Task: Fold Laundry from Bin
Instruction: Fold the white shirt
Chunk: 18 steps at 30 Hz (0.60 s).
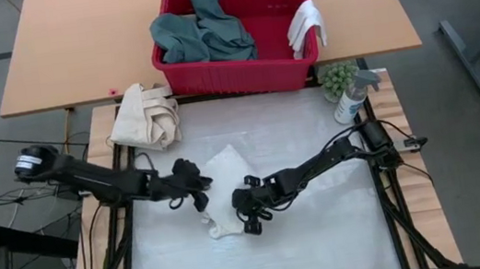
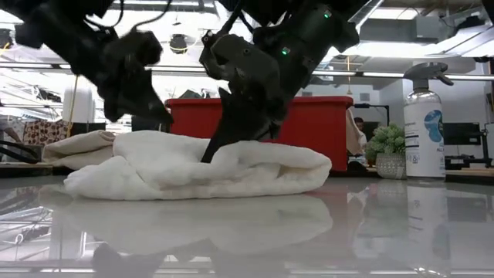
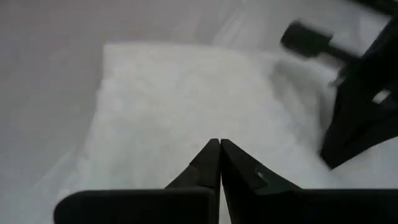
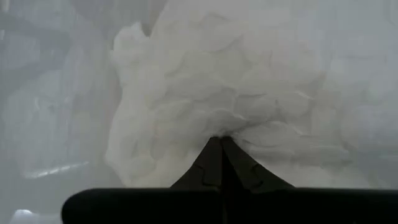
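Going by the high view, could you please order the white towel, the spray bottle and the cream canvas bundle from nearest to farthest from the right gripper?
From the right gripper:
1. White towel: under the fingers, mid-table.
2. Cream canvas bundle: far-left corner of the mat.
3. Spray bottle: far-right corner, beside the small plant.
The last two are nearly level; the ranking is tentative.

My right end effector presses down into the white towel [image 2: 193, 174] lying bunched on the glossy tabletop [image 2: 386, 232]. Behind it stands the red bin [image 2: 324, 127], with a spray bottle [image 2: 424, 127] and small plant [image 2: 390, 150] beside.
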Motion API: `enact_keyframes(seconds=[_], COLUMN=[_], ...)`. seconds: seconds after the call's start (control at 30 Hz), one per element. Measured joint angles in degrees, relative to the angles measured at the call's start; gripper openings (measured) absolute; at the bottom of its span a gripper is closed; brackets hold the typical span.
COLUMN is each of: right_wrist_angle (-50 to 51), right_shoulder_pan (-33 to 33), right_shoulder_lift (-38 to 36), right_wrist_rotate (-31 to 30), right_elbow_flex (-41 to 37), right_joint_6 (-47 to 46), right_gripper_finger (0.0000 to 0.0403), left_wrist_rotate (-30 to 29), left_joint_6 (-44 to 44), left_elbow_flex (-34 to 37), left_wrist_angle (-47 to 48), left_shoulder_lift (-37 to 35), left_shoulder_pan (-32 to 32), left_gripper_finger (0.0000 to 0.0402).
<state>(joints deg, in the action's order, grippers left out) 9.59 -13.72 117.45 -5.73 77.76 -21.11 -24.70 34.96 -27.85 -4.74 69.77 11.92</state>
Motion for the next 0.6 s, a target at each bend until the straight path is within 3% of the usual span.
enact_keyframes(seconds=[0.23,0.37,0.5,0.6], right_wrist_angle=[3.39,11.22,21.66,23.53], right_shoulder_pan=[0.92,3.09,7.17,10.08], right_shoulder_lift=[-6.77,-11.76,-15.56,-15.59], right_wrist_rotate=[-0.07,0.26,3.54,3.62], right_elbow_flex=[0.07,0.07,0.07,0.05], right_joint_6=[-0.05,-6.16,-10.28,-10.42], right_gripper_finger=[0.0031,0.0053,0.0103,0.0163], left_wrist_rotate=[1.95,1.80,1.90,1.79], left_joint_6=[3.27,3.89,3.84,3.21], left_elbow_flex=[0.02,-0.04,-0.05,-0.05], left_wrist_angle=[0.17,-0.67,-2.25,-3.18], left_shoulder_lift=[10.12,13.77,15.57,15.59], left_shoulder_pan=[0.38,0.65,0.72,0.68], left_gripper_finger=[0.0000,0.0000,0.0000,0.0000])
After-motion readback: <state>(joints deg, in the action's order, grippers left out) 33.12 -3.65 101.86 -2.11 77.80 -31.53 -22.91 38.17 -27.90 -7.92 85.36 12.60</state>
